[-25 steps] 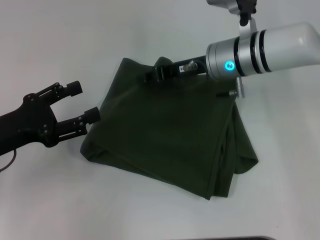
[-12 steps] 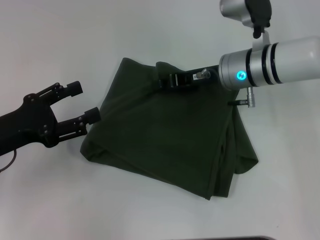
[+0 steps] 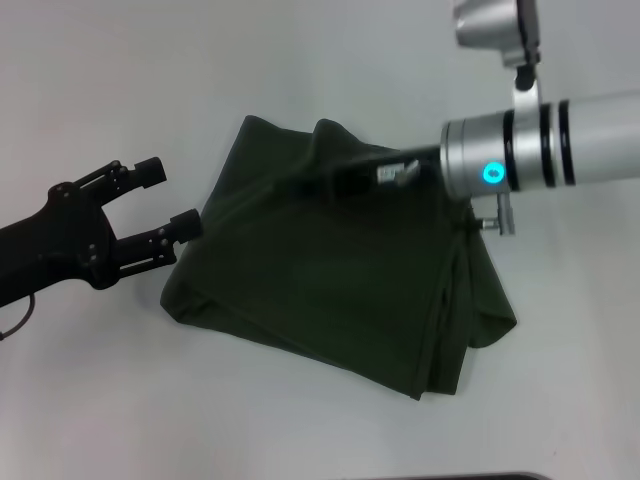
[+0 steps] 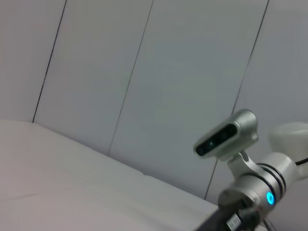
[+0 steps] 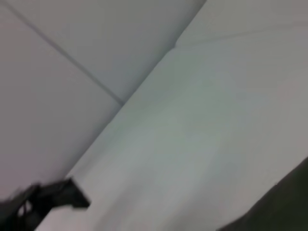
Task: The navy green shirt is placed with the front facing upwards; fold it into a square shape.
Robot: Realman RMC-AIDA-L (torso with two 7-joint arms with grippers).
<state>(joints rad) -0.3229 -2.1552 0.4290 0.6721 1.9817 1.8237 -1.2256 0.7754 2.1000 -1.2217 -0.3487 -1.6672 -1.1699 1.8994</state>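
The navy green shirt lies folded into a rough rectangle in the middle of the white table, plain side up with no lettering showing. My right gripper reaches in from the right and lies low over the shirt's far edge, beside a raised fold. Its dark fingers blend into the cloth. My left gripper stands open just off the shirt's left edge, holding nothing. The right wrist view catches a corner of the shirt and a left fingertip.
The white table surrounds the shirt on all sides. The left wrist view shows a panelled wall behind the table, and the right arm's silver wrist with its camera. A dark edge runs along the table's front.
My right wrist has shifted to the right and nearer, and its gripper now lies slightly higher across the shirt's far edge. The left arm and the shirt have stayed put.
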